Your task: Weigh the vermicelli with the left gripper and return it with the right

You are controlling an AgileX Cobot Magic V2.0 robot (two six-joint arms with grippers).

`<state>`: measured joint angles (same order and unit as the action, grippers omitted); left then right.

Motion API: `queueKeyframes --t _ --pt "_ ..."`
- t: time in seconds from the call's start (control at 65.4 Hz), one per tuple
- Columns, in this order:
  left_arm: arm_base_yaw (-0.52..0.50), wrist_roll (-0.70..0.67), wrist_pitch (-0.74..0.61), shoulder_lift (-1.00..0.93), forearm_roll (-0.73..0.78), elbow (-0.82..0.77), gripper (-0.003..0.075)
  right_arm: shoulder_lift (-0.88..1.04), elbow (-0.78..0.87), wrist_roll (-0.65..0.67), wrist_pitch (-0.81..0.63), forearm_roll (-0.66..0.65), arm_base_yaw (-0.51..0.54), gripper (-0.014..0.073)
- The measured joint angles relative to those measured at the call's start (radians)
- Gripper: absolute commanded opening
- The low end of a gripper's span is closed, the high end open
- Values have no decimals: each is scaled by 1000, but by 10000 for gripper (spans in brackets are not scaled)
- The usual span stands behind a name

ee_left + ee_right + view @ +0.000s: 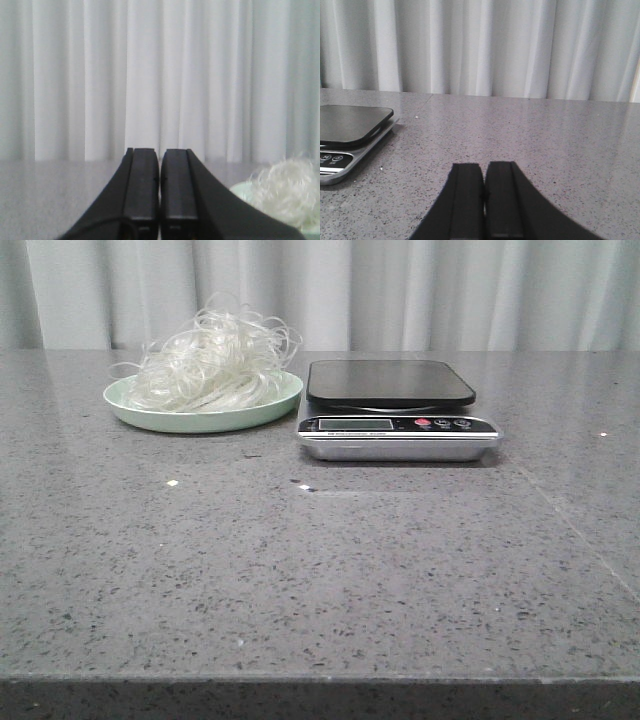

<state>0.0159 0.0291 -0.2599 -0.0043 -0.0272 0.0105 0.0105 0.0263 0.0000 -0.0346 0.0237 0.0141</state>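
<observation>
The vermicelli point(212, 360), a fluffy tangle of thin white strands, lies heaped on a pale green plate point(268, 403) at the back left of the table. It also shows in the left wrist view point(286, 192). A kitchen scale point(392, 408) with a black platform stands just right of the plate and is bare; it also shows in the right wrist view point(350, 132). My left gripper point(160, 150) is shut and empty, apart from the vermicelli. My right gripper point(484, 164) is shut and empty, low over the table, apart from the scale. Neither gripper shows in the front view.
The table is a grey speckled stone slab point(330, 570) with its front edge near the camera. A pale pleated curtain point(400, 290) hangs behind the table's far edge.
</observation>
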Motion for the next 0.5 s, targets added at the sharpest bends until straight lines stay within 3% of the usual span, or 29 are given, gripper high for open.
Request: queueKeyframes --t 0.122,0.306,0.505 --pt "1 0 56 11 27 118 134 0 0 0 2 0 0 160" --pt "1 0 308 171 27 360 134 0 0 0 2 0 0 160" --pt "1 0 382 340 27 430 134 0 0 0 2 0 0 160"
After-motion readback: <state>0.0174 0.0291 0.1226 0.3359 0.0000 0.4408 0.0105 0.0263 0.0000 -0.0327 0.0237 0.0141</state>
